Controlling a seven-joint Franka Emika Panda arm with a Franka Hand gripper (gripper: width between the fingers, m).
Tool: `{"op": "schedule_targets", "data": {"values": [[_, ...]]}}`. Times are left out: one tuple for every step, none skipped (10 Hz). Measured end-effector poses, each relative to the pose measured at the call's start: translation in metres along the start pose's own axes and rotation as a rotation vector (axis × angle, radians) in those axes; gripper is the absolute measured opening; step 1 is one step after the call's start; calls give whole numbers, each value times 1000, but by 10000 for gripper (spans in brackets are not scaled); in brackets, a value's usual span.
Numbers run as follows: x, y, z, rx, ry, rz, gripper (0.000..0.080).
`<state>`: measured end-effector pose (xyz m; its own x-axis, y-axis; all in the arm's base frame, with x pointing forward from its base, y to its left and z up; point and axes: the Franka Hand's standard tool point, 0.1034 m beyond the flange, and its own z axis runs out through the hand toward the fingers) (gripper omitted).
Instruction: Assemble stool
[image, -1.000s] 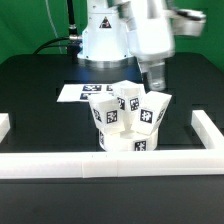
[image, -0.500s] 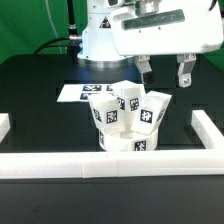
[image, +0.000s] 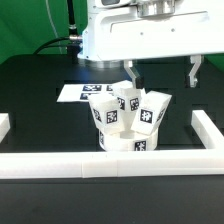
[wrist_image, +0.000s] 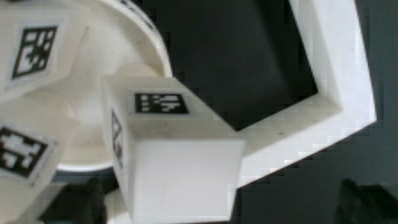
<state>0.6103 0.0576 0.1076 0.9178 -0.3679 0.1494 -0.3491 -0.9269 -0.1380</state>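
the gripper (image: 162, 72) hangs above the table with its two fingers (image: 131, 73) spread wide apart, one at each side of the wide white hand body. nothing sits between the fingers and they touch nothing; they hover clear above the stool, with the finger on the exterior view's left just over the tallest leg and the other out past the stool toward the exterior view's right.

the stool (image: 124, 118) stands on the black table (image: 40, 100), just behind the long white border rail (image: 110, 165) that runs across the front, and in front of the marker board (image: 80, 93). its round seat (image: 122, 146) lies flat on the table, so its axis runs straight up. three blocky legs (image: 148, 112) rise from the seat with their long axes near upright, each leaning outward a little, tagged faces toward the camera.

in the wrist view one leg (wrist_image: 175, 135) fills the middle, seen from above, its blank end face toward the lens, with the seat's rim (wrist_image: 134, 40) curving behind it and the rail's corner (wrist_image: 334, 95) beside.
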Motion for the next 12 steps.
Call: {"op": "schedule_targets", "data": {"values": [[2,5,1,-2,-6,-130,649],[4,11,1,-3,-6,-204,649],[5,12,1,-7,-5,-257,649],[5,13,1,-12,-5,-338,649],[6,14,1,-13,-6,-393,649],[6,15,1,-18,-7,-460,649],[4,14,2,-20,-15,-516,649],[1,15,3,-23,-32,-647,649],[0,13,3,-23,-34,-735,649],[-2,10,4,-23,-36,-798,649],[-2,10,4,-24,-38,-835,649],[-1,13,4,-33,-41,-911,649]]}}
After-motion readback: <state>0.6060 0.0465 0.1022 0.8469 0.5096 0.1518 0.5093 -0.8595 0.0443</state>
